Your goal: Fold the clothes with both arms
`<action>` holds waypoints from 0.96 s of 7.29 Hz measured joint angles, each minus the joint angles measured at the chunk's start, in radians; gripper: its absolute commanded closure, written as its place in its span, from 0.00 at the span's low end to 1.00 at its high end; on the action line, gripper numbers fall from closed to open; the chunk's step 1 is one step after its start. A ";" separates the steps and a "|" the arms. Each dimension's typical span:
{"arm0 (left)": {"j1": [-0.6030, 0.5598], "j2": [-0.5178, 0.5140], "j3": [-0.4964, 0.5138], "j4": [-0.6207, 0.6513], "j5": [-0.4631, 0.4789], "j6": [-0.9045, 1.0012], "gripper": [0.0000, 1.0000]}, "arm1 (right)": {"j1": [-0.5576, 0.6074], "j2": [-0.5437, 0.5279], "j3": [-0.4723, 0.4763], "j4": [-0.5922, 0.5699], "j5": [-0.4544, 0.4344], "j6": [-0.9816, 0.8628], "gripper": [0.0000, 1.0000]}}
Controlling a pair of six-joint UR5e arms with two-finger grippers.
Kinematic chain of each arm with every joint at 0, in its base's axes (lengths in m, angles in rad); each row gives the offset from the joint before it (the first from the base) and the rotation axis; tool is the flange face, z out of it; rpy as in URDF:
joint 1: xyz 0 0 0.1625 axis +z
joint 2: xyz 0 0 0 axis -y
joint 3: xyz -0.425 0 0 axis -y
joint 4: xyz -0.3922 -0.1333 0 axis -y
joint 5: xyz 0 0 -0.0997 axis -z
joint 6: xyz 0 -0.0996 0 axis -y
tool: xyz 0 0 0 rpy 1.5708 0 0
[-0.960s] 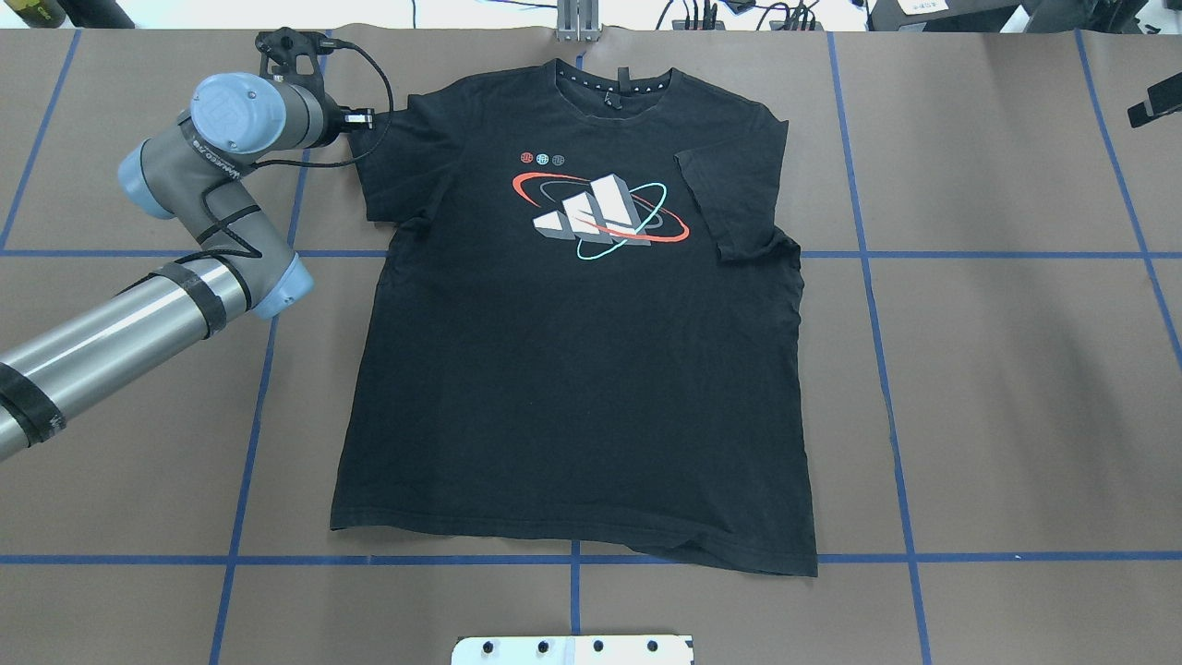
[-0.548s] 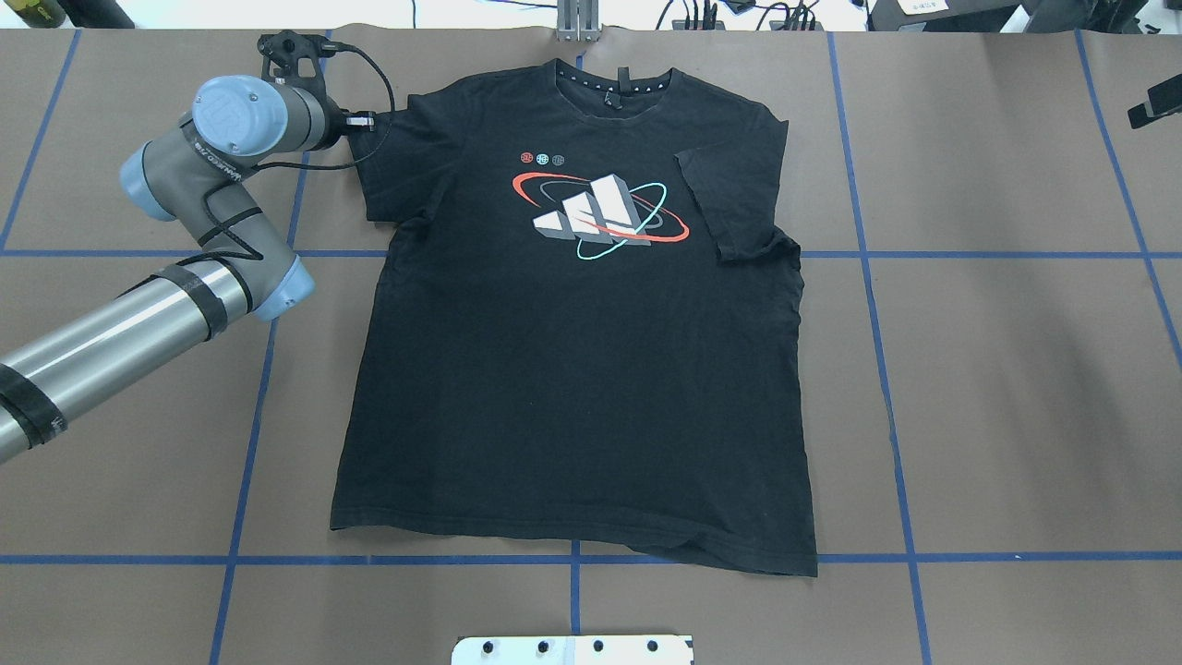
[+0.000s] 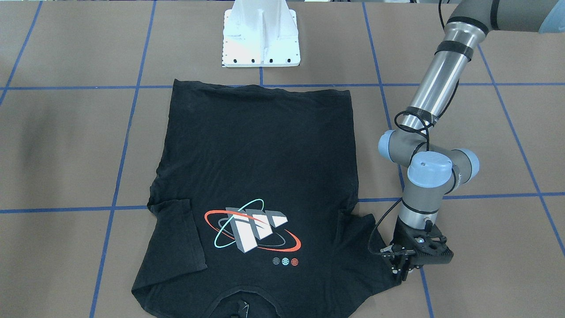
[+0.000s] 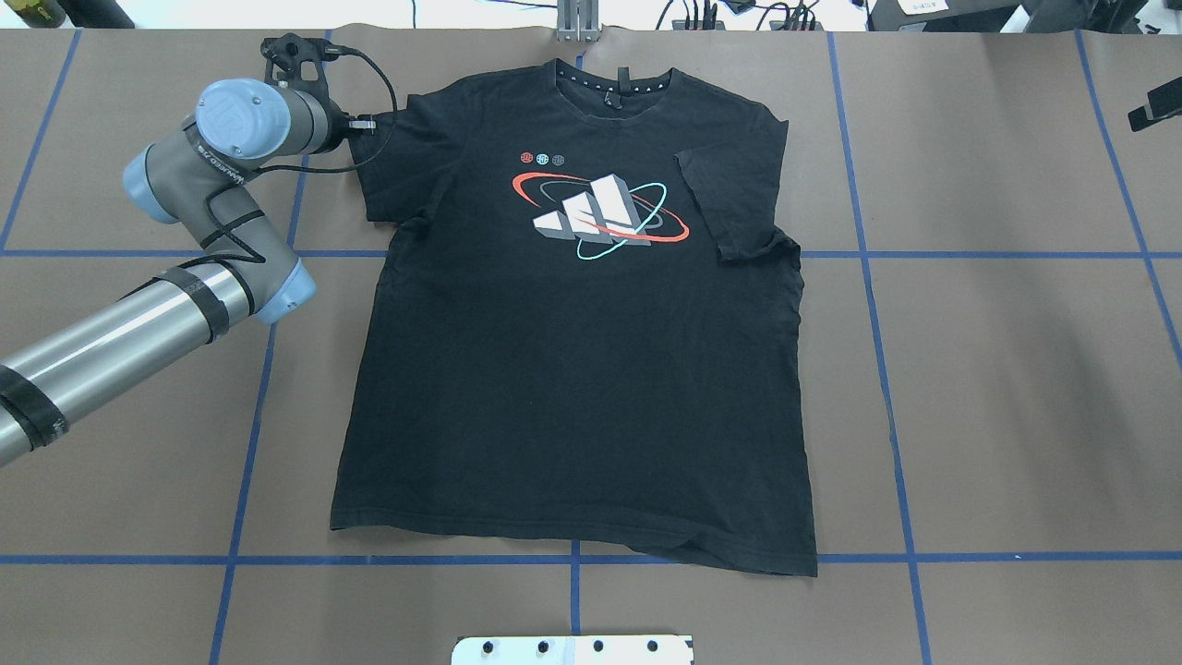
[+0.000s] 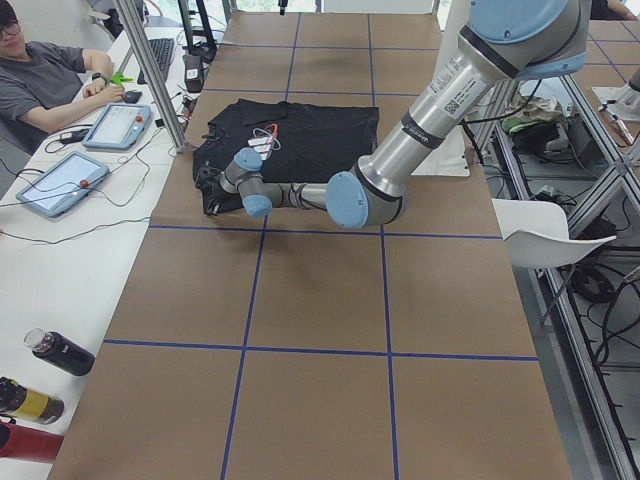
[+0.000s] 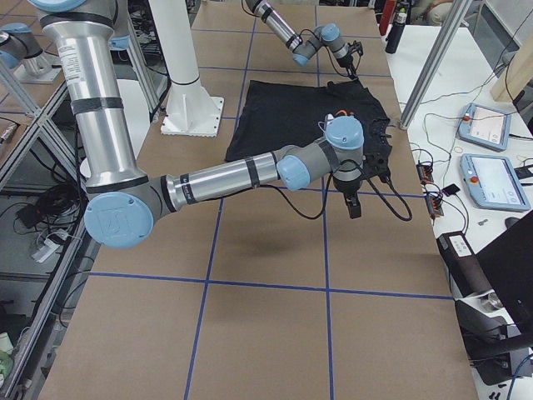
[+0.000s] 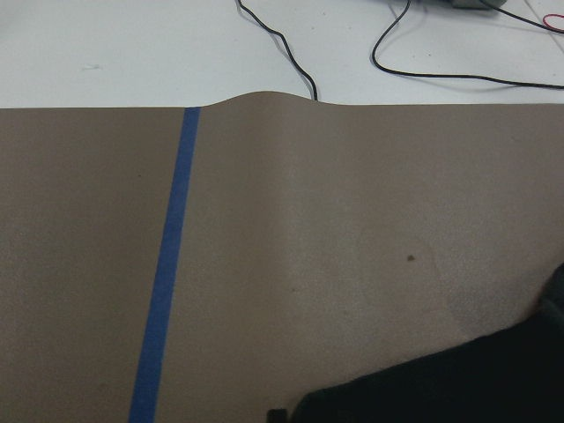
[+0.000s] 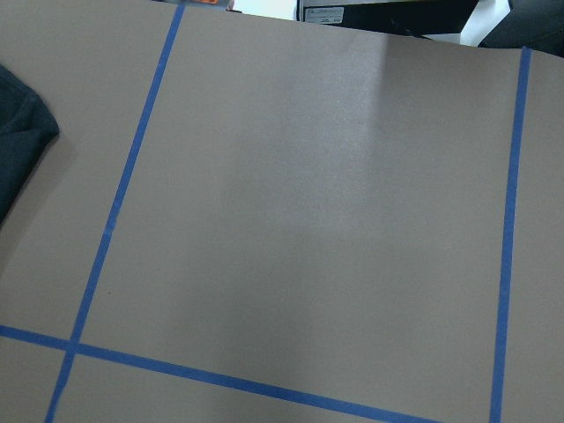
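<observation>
As the T-shirt (image 4: 572, 388) looks light and limp, we favour a pinch at its ten-o'clock sleeve hem (image 4: 369, 180) beside the left tool (image 3: 402, 267), whose grip state we cannot tell.

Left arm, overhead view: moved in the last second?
Yes, slightly. The left arm has crept toward view right, its light-blue wrist cap closing on the near sleeve of the T-shirt, which has stayed put.
</observation>
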 measured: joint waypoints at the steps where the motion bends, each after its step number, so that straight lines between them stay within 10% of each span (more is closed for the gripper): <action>1: -0.001 0.000 -0.003 -0.002 -0.001 0.000 1.00 | 0.000 0.000 0.000 0.000 0.001 0.000 0.00; 7: -0.015 0.068 -0.311 0.171 -0.041 0.017 1.00 | -0.002 0.003 0.001 0.000 0.002 0.012 0.00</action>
